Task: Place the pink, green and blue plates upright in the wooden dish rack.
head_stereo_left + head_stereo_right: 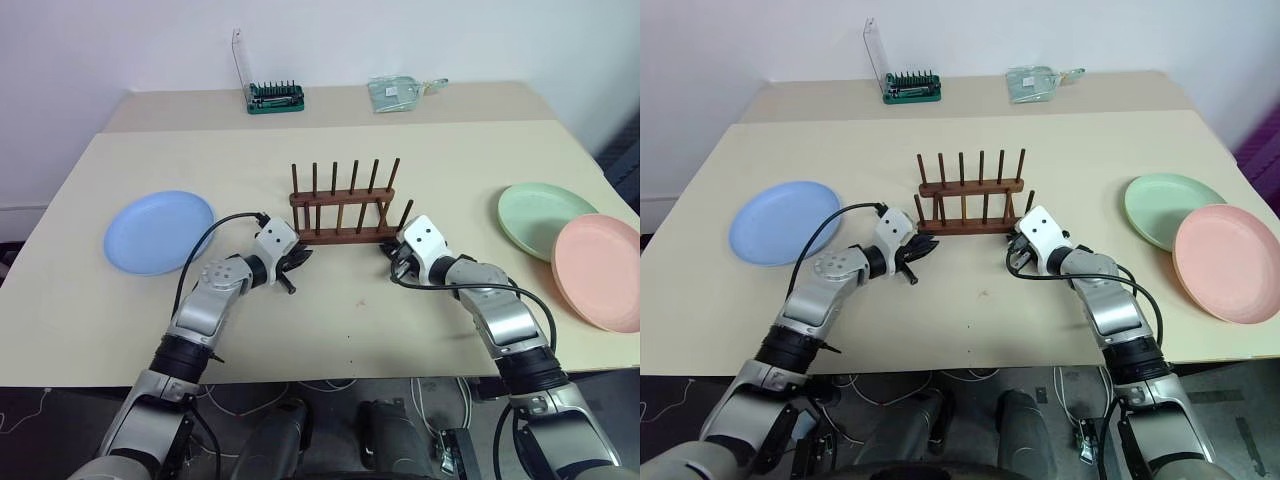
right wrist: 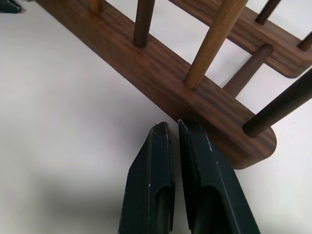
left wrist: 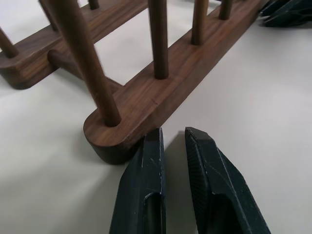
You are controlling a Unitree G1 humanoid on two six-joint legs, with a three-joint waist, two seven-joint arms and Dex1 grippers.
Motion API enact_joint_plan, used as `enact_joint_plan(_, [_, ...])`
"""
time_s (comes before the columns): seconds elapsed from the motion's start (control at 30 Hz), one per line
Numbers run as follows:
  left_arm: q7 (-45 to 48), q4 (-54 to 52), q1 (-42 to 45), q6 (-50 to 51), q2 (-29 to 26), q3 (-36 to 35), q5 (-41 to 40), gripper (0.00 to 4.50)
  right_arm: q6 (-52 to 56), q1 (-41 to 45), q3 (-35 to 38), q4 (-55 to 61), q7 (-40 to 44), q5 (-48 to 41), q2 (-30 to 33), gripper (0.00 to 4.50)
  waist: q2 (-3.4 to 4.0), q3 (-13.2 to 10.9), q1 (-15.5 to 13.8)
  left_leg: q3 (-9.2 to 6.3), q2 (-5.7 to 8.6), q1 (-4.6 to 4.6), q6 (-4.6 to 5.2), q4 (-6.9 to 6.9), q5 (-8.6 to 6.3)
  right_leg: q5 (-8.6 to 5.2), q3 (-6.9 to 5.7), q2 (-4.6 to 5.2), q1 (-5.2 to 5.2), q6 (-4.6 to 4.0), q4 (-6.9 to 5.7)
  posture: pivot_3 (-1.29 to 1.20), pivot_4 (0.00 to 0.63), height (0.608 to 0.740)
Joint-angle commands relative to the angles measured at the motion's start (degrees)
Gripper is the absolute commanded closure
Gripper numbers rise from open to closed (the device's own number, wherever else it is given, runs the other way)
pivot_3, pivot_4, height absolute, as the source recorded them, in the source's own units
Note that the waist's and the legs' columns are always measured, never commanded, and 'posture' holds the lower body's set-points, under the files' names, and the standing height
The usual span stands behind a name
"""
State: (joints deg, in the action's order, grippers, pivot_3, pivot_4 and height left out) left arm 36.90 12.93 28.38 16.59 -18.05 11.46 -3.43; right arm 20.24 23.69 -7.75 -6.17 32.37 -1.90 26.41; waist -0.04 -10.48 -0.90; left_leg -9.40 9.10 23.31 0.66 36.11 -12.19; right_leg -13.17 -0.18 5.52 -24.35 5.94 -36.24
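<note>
A beige table [image 1: 400, 330] against a white wall holds three plates: blue plate [image 1: 159, 231] at left, green plate [image 1: 545, 218] and pink plate [image 1: 601, 270] overlapping at right. The empty rack [image 1: 344, 209] (dark wood) stands mid-table; the left gripper [image 1: 297, 259] and right gripper [image 1: 389, 250], fingers nearly together, flank its near rail. A tool holder [image 1: 275, 97] and bag [image 1: 395, 93] sit behind.
</note>
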Motion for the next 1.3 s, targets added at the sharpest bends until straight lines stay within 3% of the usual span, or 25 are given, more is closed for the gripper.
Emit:
enact_joint_plan(0.03, [-0.68,3.23,0.95,-0.82,0.86,0.75,1.42,3.8,-0.75,1.35,0.86,-1.48,-1.66,1.0,-0.65,4.18,0.0,0.01,0.03,0.0,0.0,0.0,0.0,0.0,0.0,0.0,0.0,0.0,0.0,0.0,0.0,0.0,0.15,0.74])
enact_joint_plan(0.4, [-3.98,11.18,5.13,-4.79,3.14,-0.55,2.7,3.8,-2.36,4.32,1.31,-6.23,-4.61,1.83,-2.12,4.18,0.03,0.07,0.21,0.0,0.0,-0.02,-0.02,0.0,0.03,0.05,0.0,-0.02,0.0,0.03,0.0,0.0,0.15,0.74])
enact_joint_plan(0.57, [-1.8,4.55,1.32,-3.68,2.15,-1.34,0.58,3.8,-3.62,3.05,2.13,-3.59,-1.31,0.06,-0.58,4.18,0.03,0.07,0.32,0.0,0.0,-0.01,-0.02,-0.03,0.03,0.05,0.0,-0.02,-0.02,0.03,0.0,0.0,0.15,0.74])
enact_joint_plan(0.67, [-0.09,-5.65,-4.22,-0.29,0.0,-4.36,-3.23,3.8,-3.75,0.79,4.42,0.8,4.91,-3.73,3.1,4.18,0.04,0.07,0.39,0.01,0.0,0.01,-0.01,-0.14,0.02,0.05,0.02,0.0,-0.1,0.02,0.0,0.0,0.15,0.74])
enact_joint_plan(0.77, [1.28,-12.95,-8.72,2.33,-2.76,-7.13,-6.32,3.87,-1.75,-0.99,7.26,5.36,11.43,-7.86,8.27,3.38,0.08,0.04,0.4,0.01,0.0,0.05,0.01,-0.16,-0.01,0.05,0.02,0.01,-0.15,0.02,0.01,0.0,0.15,0.74])
enact_joint_plan(0.83, [2.11,-15.7,-10.32,3.47,-3.92,-7.79,-7.69,3.87,-1.08,-1.77,8.09,7.35,13.94,-9.15,10.79,2.39,0.12,0.01,0.27,0.01,0.0,0.06,0.04,-0.15,-0.02,0.04,0.02,0.0,-0.15,0.02,0.01,0.0,0.15,0.74])
enact_joint_plan(0.93, [7.36,-22.33,-13.17,4.79,-6.61,-7.65,-11.98,3.04,1.94,-1.32,13.3,8.64,14.74,-9.63,17.67,0.9,0.13,0.0,0.14,0.0,-0.02,0.08,0.03,-0.09,-0.03,0.03,0.01,0.0,-0.12,0.01,0.03,0.0,0.15,0.74])
enact_joint_plan(1.0, [8.26,-24.26,-13.44,5.47,-7.19,-7.11,-12.81,2.1,2.46,-1.43,15.26,8.39,13.59,-8.57,20.56,0.0,0.14,-0.01,-0.2,0.02,0.0,0.08,0.04,-0.08,-0.03,0.02,0.01,0.04,-0.09,0.01,0.07,0.0,0.15,0.74])
enact_joint_plan(1.1, [10.98,-25.62,-11.6,5.23,-6.57,-4.19,-13.69,0.54,5.89,-4.97,20.62,9.11,11.88,-8.66,24.41,0.0,0.13,0.0,-0.3,0.02,0.0,0.09,0.04,-0.09,-0.04,0.02,0.01,0.04,-0.07,0.01,0.13,0.0,0.15,0.74])
enact_joint_plan(1.3, [15.46,-22.72,-6.67,3.46,-3.27,2.57,-13.0,0.54,11.65,-14.33,29.53,14.09,8.5,-8.53,27.14,0.0,0.18,0.01,-1.27,0.11,-0.02,0.1,0.08,-0.1,-0.05,0.02,0.04,0.05,-0.11,0.01,0.12,0.0,0.15,0.74])
